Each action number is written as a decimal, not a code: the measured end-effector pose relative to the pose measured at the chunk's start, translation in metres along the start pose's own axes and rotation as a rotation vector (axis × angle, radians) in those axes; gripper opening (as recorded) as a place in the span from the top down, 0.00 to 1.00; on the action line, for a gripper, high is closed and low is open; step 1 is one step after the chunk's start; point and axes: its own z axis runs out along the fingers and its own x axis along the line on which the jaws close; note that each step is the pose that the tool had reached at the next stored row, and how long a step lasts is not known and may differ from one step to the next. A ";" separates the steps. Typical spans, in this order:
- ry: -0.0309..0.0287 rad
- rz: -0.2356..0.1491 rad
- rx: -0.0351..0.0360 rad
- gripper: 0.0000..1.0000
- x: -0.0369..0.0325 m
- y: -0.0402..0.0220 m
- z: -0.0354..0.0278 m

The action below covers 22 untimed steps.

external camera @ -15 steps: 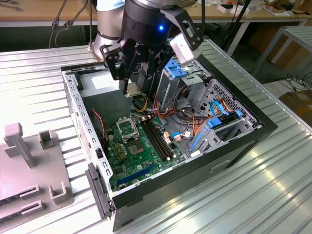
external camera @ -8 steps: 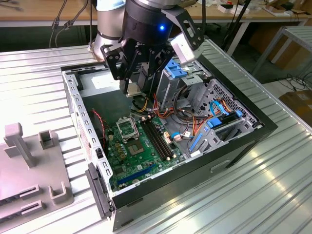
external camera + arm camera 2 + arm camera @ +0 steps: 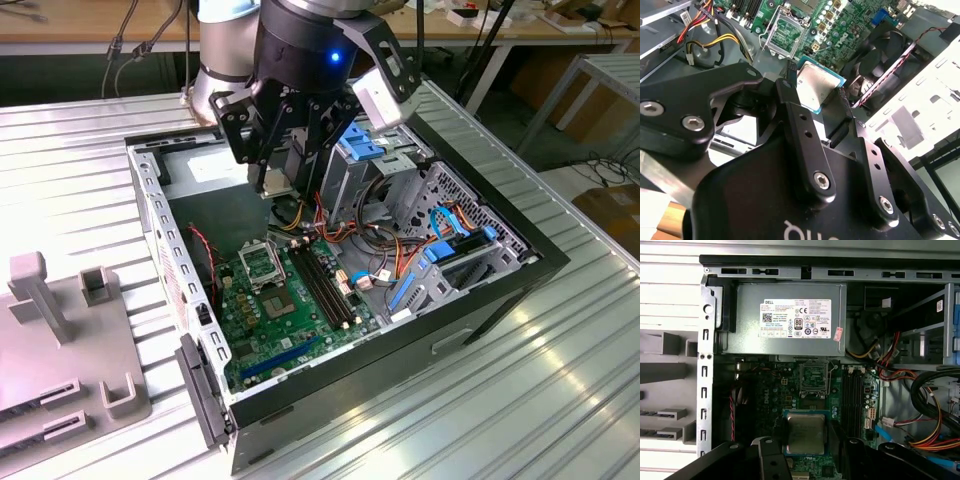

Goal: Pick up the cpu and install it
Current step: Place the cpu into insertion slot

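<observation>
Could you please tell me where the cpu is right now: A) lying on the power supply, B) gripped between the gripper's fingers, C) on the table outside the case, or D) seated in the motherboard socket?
B: in the second wrist view the cpu sits clamped in the gripper, and the socket is empty.

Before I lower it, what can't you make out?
Underside of the cpu: faces away in both wrist views.
Side edges of the cpu: second wrist view, covered by the fingers.
Contacts in the socket: first wrist view, too small.
</observation>
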 end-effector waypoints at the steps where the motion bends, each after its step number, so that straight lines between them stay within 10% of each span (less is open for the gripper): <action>1: 0.0001 0.000 0.0001 0.55 -0.0002 0.0000 0.0000; 22: 0.0000 0.000 0.0000 0.55 -0.0057 -0.0002 -0.0003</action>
